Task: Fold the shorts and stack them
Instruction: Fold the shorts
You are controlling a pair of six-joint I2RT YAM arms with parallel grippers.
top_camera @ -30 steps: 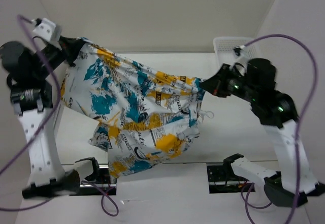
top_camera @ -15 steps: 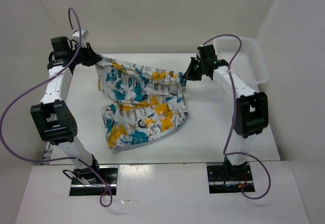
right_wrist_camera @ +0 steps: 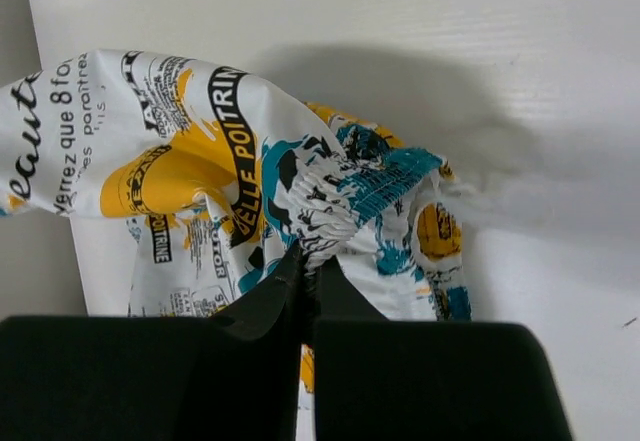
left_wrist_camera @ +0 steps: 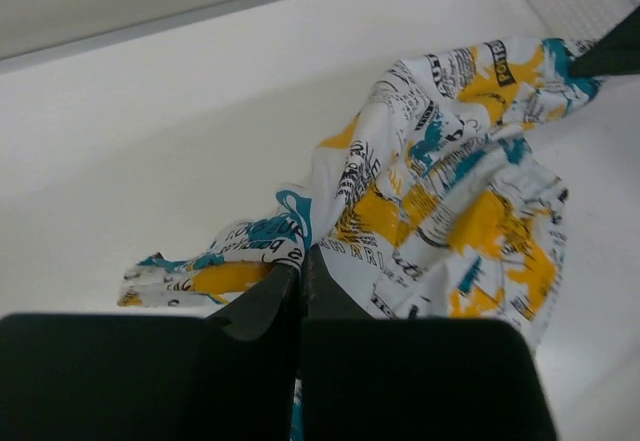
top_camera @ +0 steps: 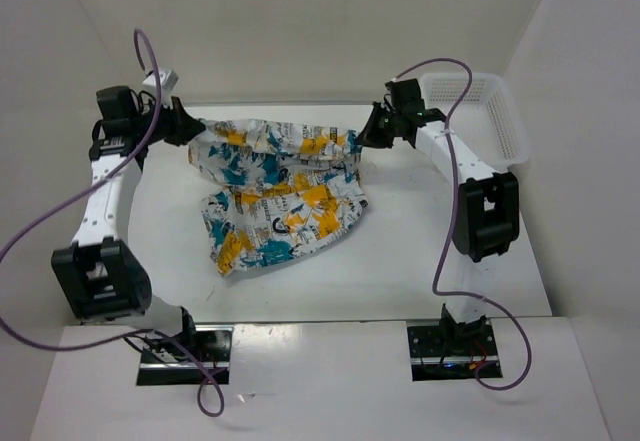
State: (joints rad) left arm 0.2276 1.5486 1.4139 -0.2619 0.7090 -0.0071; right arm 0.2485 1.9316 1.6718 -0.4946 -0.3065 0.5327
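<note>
The shorts (top_camera: 280, 196), white cloth printed in teal, yellow and black, are stretched across the far half of the table. Their lower part lies rumpled on the tabletop. My left gripper (top_camera: 192, 129) is shut on the shorts' left top corner. In the left wrist view the shorts (left_wrist_camera: 450, 191) fan out beyond the closed left gripper (left_wrist_camera: 300, 259). My right gripper (top_camera: 364, 139) is shut on the gathered waistband at the right top corner. The right wrist view shows that elastic band of the shorts (right_wrist_camera: 340, 196) pinched in the right gripper (right_wrist_camera: 308, 259).
A white mesh basket (top_camera: 478, 111) stands at the far right corner, just behind the right arm. White walls close in the table on the left, back and right. Purple cables loop above both arms.
Both arms have swung the shorts from near and high to the far side of the table and lowered them. The cloth's lower part now rests on the table.
</note>
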